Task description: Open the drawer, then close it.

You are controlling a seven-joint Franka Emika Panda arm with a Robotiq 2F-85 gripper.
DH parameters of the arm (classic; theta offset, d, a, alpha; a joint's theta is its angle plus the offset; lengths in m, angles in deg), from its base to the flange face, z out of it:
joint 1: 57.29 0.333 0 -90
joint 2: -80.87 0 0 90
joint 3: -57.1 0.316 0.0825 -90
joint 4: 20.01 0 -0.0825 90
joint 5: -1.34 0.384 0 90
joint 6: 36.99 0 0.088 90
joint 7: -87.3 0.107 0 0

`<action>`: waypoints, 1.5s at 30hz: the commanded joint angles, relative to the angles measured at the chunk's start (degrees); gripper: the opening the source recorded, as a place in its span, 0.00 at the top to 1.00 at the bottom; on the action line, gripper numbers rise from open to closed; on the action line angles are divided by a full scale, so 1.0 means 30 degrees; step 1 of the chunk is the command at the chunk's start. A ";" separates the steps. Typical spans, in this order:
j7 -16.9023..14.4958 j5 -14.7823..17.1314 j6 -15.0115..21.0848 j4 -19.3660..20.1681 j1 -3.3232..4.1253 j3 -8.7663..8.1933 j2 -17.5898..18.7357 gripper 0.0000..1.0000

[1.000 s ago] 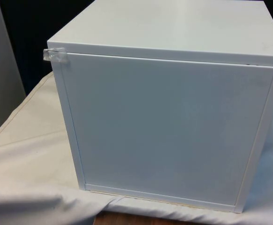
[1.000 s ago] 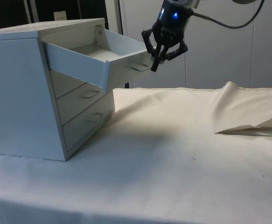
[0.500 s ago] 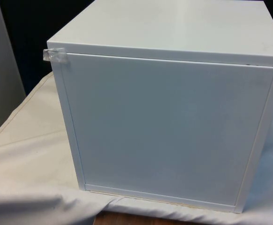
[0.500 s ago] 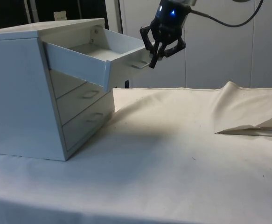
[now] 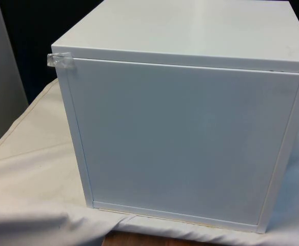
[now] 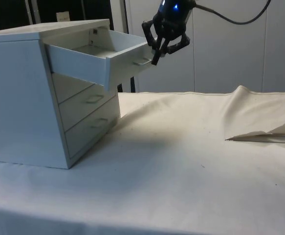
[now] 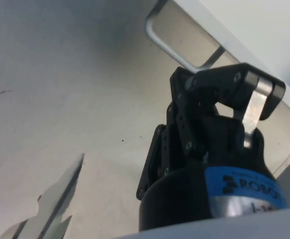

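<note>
A white chest of drawers [image 6: 20,98] stands on the cloth, and in the front view it turns its plain back panel [image 5: 180,138] to the camera. Its top drawer [image 6: 83,66] is pulled partly out. My black gripper [image 6: 155,53] hangs at the drawer's front panel, just beside the metal handle [image 6: 143,60]. The fingers are closed with nothing between them. In the wrist view one finger [image 7: 251,112] lies close against the drawer front [image 7: 254,25], with the handle [image 7: 169,42] off to its side.
Three lower drawers [image 6: 89,112] are shut. The white cloth [image 6: 181,166] covers the table, with a raised fold [image 6: 259,132] at the side view's right. A bit of clear tape [image 5: 61,60] sticks to the chest's top corner.
The gripper has risen and moved towards the chest, staying at the drawer front. The top drawer has slid a little way back into the chest.
</note>
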 commanded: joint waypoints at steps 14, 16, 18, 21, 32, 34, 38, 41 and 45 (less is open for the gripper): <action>0.2177 -0.0707 -0.0172 -0.0477 -0.0229 0.0688 -0.0382 1.00; 0.2559 -0.0726 -0.0267 -0.0535 -0.0229 0.0802 -0.0477 1.00; 0.2807 -0.0745 -0.0306 -0.0554 -0.0210 0.0859 -0.0554 1.00; 0.3151 -0.0783 -0.0363 -0.0611 -0.0229 0.0955 -0.0611 1.00; 0.4698 -0.1910 -0.0611 -0.0859 -0.0267 0.0917 -0.0688 1.00; 0.4698 -0.1910 -0.0611 -0.0859 -0.0267 0.0917 -0.0688 1.00; 0.5443 -0.2578 -0.0764 -0.0974 -0.0286 0.0898 -0.0688 1.00; 0.6073 -0.3094 -0.0898 -0.1089 -0.0267 0.0898 -0.0688 1.00; 0.6532 -0.3495 -0.1012 -0.1146 -0.0248 0.0879 -0.0688 1.00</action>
